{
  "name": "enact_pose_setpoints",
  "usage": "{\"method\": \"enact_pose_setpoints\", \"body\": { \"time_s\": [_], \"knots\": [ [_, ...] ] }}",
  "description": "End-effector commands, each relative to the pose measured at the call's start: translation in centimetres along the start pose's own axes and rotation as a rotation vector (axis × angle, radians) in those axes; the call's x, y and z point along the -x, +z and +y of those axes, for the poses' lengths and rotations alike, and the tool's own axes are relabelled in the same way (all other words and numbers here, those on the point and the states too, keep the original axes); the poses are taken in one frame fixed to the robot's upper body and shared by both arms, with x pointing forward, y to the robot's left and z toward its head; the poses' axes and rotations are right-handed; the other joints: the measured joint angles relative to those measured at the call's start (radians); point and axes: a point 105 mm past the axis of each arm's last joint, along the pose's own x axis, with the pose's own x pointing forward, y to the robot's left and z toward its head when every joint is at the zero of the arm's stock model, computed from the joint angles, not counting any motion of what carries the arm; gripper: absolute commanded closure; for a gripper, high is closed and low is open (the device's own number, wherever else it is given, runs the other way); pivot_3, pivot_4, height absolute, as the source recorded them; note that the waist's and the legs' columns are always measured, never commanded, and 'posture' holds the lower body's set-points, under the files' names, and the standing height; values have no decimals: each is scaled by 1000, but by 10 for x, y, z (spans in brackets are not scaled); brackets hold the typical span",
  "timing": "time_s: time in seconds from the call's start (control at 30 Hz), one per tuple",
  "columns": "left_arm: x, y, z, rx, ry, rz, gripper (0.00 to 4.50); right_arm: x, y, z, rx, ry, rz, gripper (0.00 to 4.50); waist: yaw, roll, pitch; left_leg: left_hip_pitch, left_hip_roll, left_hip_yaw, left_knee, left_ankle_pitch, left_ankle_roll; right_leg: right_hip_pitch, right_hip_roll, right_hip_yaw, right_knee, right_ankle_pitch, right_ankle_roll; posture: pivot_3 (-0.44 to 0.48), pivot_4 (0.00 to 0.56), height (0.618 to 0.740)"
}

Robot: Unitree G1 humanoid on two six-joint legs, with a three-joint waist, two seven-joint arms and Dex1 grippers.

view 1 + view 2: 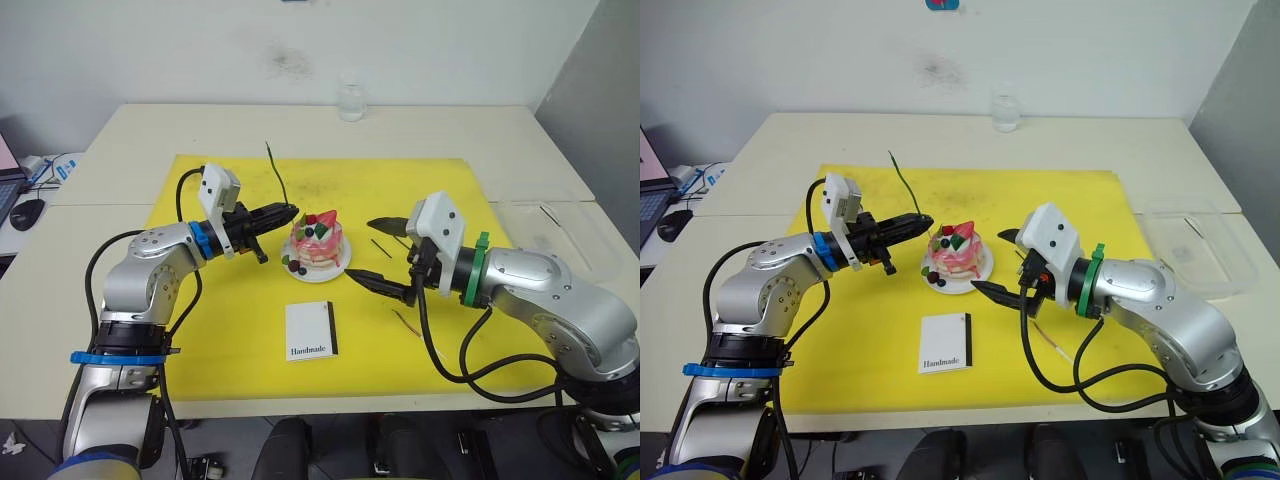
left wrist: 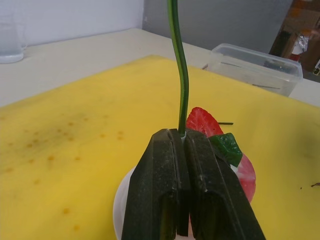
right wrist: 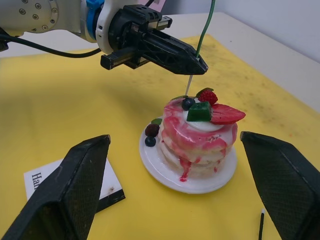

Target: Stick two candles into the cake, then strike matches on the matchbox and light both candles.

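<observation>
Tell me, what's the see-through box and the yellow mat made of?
The box looks like clear, glossy plastic: you see the table through it. The mat seems to be thin, matte sheet, maybe paper or plastic; it lies flat and shows faint stains.

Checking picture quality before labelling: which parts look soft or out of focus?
Left wrist view: the gripper and green candle are sharp, the far container soft. Right wrist view: the cake is crisp, its own near fingers slightly blurred.

Both arms have silver-grey metal shells with black cables looping alongside. The left gripper (image 1: 287, 212) and right gripper (image 1: 371, 253) each carry two black fingers behind a white camera housing. Wrist rings: blue left, green right.
</observation>
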Motion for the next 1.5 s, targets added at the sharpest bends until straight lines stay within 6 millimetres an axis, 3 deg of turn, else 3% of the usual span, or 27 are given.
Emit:
{"method": "enact_pose_setpoints", "body": {
  "time_s": [0.03,0.57,0.97,1.3,1.5],
  "knots": [
    [-3,12,0,-37,-10,-36,4500,2,9,6,36,13,-30,127,0,0,0,0,0,0,0,0,0,0,0,0,0,0,0,0,150,740],
    [-12,-18,-10,-75,-30,-3,4500,3,12,9,27,21,-37,127,0,0,0,3,-1,0,2,0,0,0,0,0,9,0,0,0,150,740],
    [-10,-48,-3,-79,2,67,4500,2,16,13,18,29,-44,127,0,0,0,13,-1,1,2,1,1,6,0,2,12,-3,4,0,150,740],
    [-8,-34,4,-58,32,12,4500,1,18,14,12,28,-50,127,0,0,0,14,0,1,2,1,1,6,0,2,13,-3,5,0,150,740],
    [2,-28,8,-56,37,26,2625,0,18,14,6,25,-52,0,-1,0,0,14,0,1,2,1,1,6,0,2,13,-3,5,0,150,740]
  ]
}}
